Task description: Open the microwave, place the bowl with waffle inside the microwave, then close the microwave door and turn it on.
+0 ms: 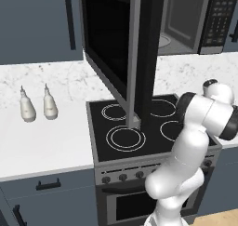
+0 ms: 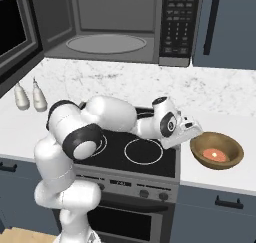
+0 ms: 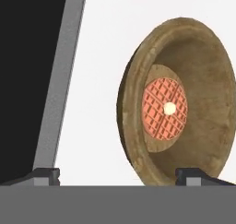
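Spread fingertips (image 3: 46,174) of the gripper (image 2: 196,130) were held at the bowl (image 2: 217,150) rim's nine o'clock; the waffle (image 3: 164,109) was seen inside; the microwave door (image 1: 139,57) was swung open.

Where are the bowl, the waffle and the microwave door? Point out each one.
bowl (image 2: 227,160): right base view, front outer wall, on the counter right of the stove.
waffle (image 3: 164,109): hand view, its gridded face in the bowl's bottom.
microwave door (image 1: 109,36): left base view, dark glass of the swung-open panel.
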